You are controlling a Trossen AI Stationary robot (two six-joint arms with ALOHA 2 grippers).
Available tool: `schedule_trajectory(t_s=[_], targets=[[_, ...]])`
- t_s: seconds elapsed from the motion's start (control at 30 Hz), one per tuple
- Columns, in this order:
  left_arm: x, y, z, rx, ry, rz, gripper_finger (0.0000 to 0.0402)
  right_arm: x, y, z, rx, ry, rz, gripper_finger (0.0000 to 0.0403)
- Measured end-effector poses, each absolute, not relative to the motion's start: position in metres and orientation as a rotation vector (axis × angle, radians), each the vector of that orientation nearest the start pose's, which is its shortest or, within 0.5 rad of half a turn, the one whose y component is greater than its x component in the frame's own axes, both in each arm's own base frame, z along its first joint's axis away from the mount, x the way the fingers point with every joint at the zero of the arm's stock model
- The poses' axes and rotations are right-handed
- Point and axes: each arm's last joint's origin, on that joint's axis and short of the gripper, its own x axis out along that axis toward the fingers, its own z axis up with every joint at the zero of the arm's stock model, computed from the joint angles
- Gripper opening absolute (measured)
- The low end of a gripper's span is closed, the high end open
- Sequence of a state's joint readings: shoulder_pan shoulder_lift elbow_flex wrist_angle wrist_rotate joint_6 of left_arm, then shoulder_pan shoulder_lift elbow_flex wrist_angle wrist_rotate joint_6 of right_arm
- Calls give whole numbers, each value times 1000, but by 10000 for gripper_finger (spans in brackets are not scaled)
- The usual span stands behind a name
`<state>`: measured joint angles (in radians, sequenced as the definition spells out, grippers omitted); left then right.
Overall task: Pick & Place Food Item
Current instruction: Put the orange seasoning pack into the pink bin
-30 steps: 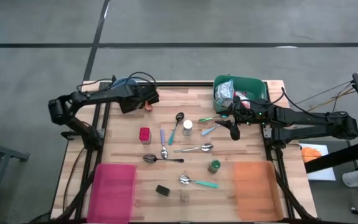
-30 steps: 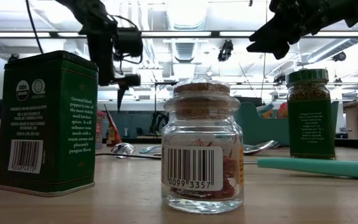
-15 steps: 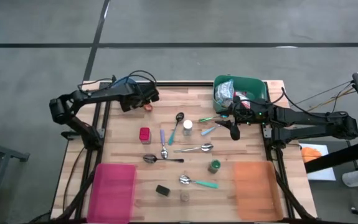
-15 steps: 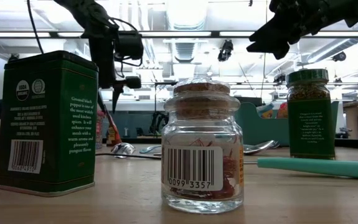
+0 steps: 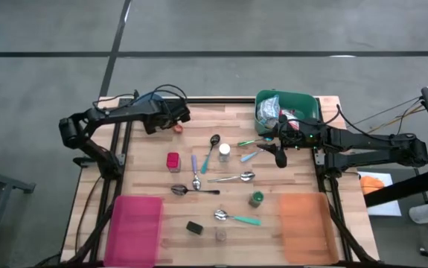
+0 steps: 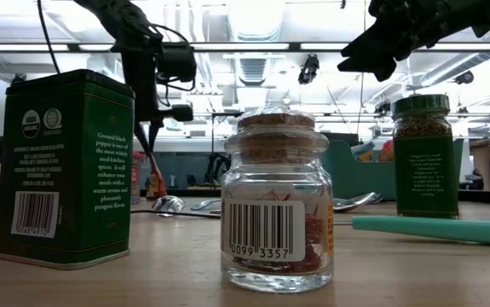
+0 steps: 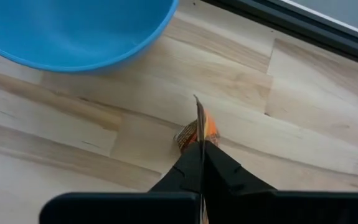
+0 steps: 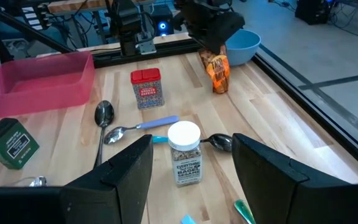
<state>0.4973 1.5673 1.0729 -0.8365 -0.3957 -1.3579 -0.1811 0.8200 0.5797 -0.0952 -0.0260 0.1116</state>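
One small orange snack packet (image 8: 219,71) stands near the blue bowl (image 7: 73,31) at the tabletop's (image 5: 295,179) far left edge, pinched at its top by the left gripper (image 7: 198,134) so it can be lifted, while the right gripper (image 8: 191,165) waits spread near the green bin (image 5: 303,100).

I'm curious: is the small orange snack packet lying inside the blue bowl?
No, the small orange snack packet stands on the wooden table beside the blue bowl.
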Motion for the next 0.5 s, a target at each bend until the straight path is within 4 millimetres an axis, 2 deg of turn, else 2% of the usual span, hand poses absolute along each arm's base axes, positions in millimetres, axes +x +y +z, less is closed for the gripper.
schedule_trajectory(t_s=[0.2,0.33,0.5], targets=[[239,142,223,-1121,634,1551,1,181,-32,265,145,325,-172,214],[230,135,241,-1091,626,1486,0,181,-32,265,145,325,-173,214],[216,117,268,-1054,609,1384,0,180,-32,265,145,325,-173,214]])
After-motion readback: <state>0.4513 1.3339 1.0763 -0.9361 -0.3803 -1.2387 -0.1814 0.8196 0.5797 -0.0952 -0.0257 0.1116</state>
